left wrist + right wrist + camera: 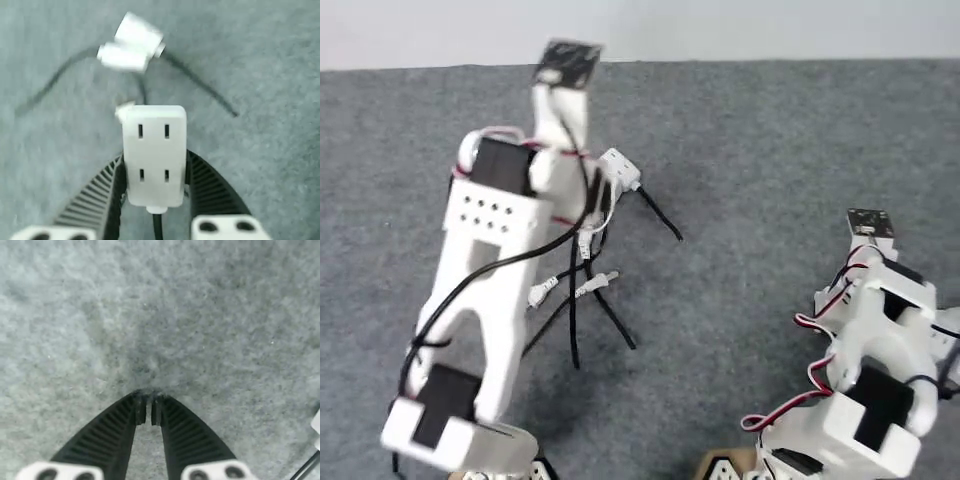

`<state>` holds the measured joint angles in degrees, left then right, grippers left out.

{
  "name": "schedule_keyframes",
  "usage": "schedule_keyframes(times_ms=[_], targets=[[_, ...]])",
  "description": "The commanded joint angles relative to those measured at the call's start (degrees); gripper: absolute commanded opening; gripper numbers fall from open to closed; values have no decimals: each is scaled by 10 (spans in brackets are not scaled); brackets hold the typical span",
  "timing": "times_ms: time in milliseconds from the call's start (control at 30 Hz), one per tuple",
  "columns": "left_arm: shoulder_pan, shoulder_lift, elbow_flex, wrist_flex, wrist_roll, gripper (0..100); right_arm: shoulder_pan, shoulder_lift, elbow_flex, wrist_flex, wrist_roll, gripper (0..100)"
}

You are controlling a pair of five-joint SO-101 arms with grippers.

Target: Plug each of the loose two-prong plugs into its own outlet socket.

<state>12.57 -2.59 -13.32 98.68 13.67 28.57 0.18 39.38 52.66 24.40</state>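
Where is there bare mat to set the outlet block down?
Free: the mat between the black cords and the right arm, and farther out past it. Crowded: by the left arm holding the outlet block, where loose plugs and cords tangle.

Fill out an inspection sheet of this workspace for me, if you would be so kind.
Surface: grey fibrous mat.
Job's things: white two-socket outlet block, held, sockets unfilled; two more white outlet blocks on the mat; three white two-prong plugs lying loose.
Clutter: nothing seen.
Grippers: left gripper, jaws clamped on the outlet block; right gripper, jaws shut, holding nothing, over bare mat.
Cables: thin black cables trailing across the mat, crossing one another.
Surroundings: pale wall beyond the mat.
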Motion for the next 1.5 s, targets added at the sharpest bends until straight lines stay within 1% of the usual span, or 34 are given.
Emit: schedule_keyframes(times_ms=[0,67,100,167,233,300,333,400,500,600,700,767,867,933,1000,1200,1267,1333,1400,1467], targets=[[-27,-83,124,15,26,13,-15,-22,1,-12,-5,20],[-27,-113,218,-13,18,13,-15,-22,1,-13,-5,20],[-27,-129,267,-40,13,13,-15,-22,1,-13,-5,20],[-27,-169,372,-121,14,13,-15,-22,1,-13,-5,20],[-31,-215,489,-231,15,13,-15,-22,1,-13,-5,20],[-27,-270,604,-324,15,13,-15,-22,1,-13,-5,20],[-25,-298,658,-362,16,13,-15,-22,1,-13,-5,20],[-4,-354,747,-408,16,13,-15,-22,1,-13,-5,20],[27,-417,824,-417,12,14,-15,-22,1,-13,-5,20],[42,-448,860,-417,-6,15,-15,-22,1,-13,-5,20],[54,-448,877,-418,-24,21,-15,-22,1,-13,-5,20],[49,-448,882,-417,-25,68,-15,-22,1,-12,-5,20],[40,-449,885,-406,-22,217,-15,-22,1,-11,-5,20],[38,-454,885,-396,3,291,-15,-22,1,-10,-5,20],[41,-455,879,-389,17,310,-22,-22,1,-9,-5,20],[34,-455,850,-384,16,308,-39,-22,1,-7,0,20],[20,-455,846,-386,2,308,-41,-24,1,-7,11,20],[-12,-455,831,-385,-33,308,-58,-29,-1,-7,35,18],[-62,-455,813,-388,-58,308,-87,-51,-2,7,38,18],[-119,-455,798,-389,-74,308,-142,-102,13,12,40,19]])
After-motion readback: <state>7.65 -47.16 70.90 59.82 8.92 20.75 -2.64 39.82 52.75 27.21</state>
